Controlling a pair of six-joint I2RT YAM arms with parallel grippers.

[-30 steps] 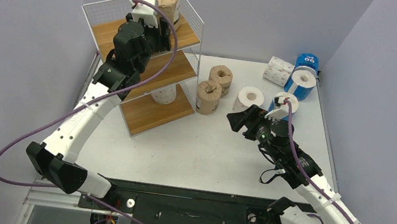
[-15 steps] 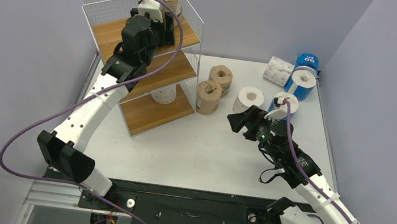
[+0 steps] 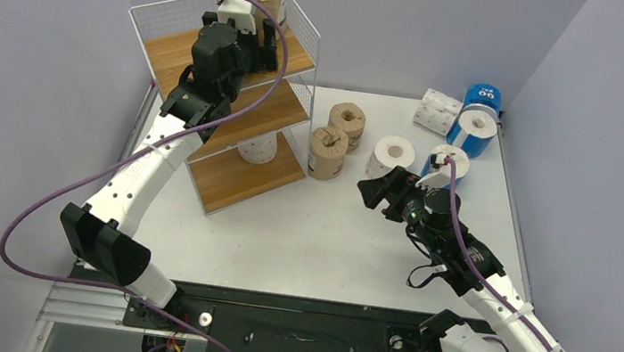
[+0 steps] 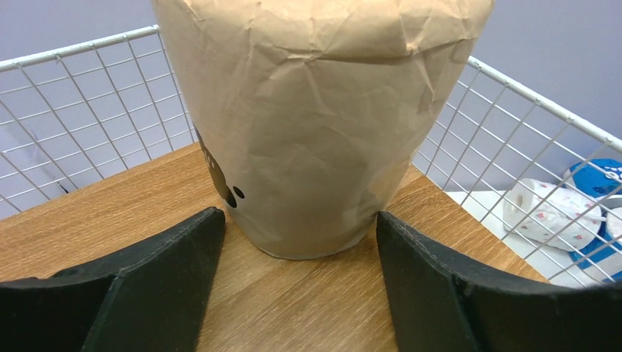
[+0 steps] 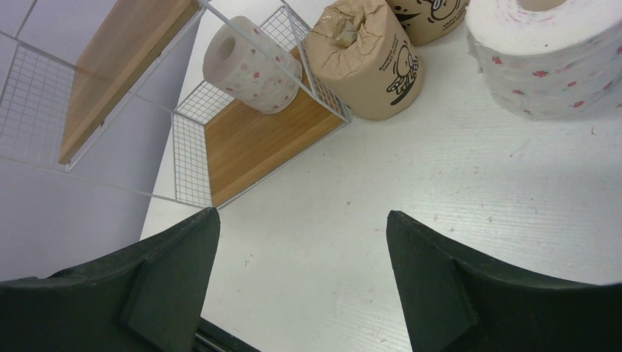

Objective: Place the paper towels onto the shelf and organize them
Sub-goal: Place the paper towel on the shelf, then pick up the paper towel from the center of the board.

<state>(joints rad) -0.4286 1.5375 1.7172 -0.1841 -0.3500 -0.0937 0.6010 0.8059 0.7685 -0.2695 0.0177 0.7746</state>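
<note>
Your brown-wrapped roll [image 4: 315,125] stands upright on the top board of the shelf [image 3: 172,47], in the back right corner against the wire mesh. Your left gripper [image 4: 297,220] reaches in low over that board, jaws spread to either side of the roll's base. The fingertips are just beside the paper, and whether they touch it you cannot tell. On the bottom board a flower-printed white roll [image 5: 253,62] stands upright. Just outside the shelf, on the table [image 3: 310,239], two more brown rolls [image 3: 328,151] stand close together, with a white roll [image 3: 392,154] upright to their right. Your right gripper [image 5: 302,215] hovers above bare table near these, jaws wide and holding nothing. The blue-wrapped rolls [image 3: 476,129] sit toward the far right corner.
</note>
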